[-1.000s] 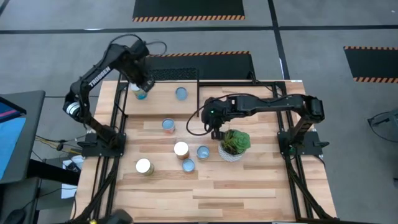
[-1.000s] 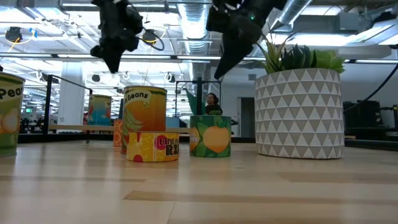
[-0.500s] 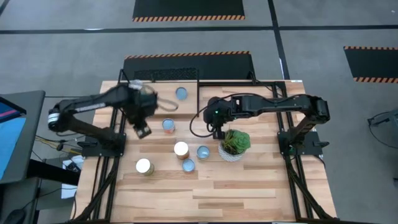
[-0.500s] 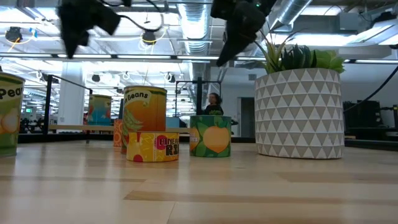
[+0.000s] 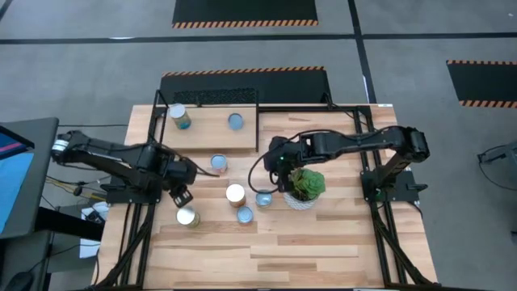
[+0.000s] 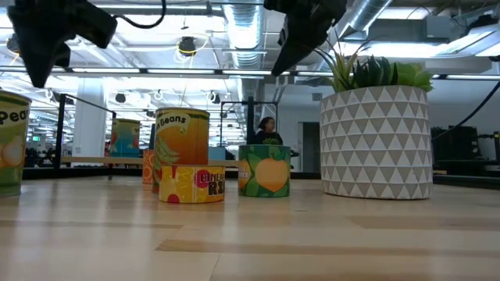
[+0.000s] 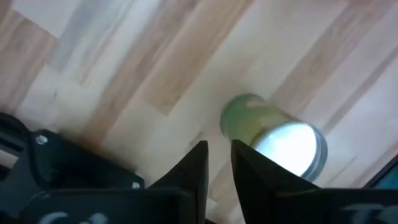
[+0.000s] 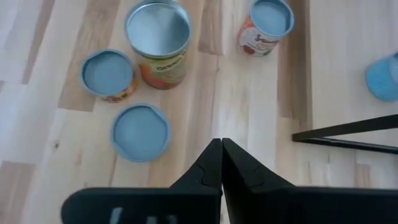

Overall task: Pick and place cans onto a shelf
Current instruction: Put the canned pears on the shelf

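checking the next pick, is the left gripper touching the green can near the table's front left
Apart. The left wrist view shows the left gripper slightly open and empty, with its fingertips above the green can.

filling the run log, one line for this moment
left gripper: empty, slightly open, above green can | right gripper: shut, near plant | shelf: two cans

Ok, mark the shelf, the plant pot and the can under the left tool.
shelf (image 5: 206,133): high view, bare wood between its two cans.
plant pot (image 6: 375,140): low view, patterned front wall.
can (image 7: 289,143): left wrist view, shiny round top.
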Controlling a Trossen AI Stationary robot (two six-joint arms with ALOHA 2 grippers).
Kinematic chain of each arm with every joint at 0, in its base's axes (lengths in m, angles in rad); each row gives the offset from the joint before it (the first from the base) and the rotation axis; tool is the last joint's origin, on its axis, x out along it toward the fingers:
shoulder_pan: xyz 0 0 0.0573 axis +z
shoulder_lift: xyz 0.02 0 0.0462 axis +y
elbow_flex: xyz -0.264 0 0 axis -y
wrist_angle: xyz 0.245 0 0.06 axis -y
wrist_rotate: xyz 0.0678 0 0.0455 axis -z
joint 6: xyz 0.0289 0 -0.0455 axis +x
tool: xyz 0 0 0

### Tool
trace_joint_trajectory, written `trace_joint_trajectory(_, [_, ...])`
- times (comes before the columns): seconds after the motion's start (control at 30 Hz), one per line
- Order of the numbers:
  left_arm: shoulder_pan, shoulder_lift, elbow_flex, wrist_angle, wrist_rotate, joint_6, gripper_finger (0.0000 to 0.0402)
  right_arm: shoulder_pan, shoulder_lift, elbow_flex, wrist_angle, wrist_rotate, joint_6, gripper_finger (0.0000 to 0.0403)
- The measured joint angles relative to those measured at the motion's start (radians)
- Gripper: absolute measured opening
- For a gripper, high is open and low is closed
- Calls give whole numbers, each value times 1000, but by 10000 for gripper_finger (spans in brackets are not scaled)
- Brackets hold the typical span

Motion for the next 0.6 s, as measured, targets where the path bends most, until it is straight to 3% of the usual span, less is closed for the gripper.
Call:
trace_joint_trajectory(0.33, [-164,56,0,84,-19,-96,57,68,0,0,8,84,20,24])
trace_joint_trajectory(0.6, [-223,116,0,85,-28,-99,57,107,0,0,13,86,25,21])
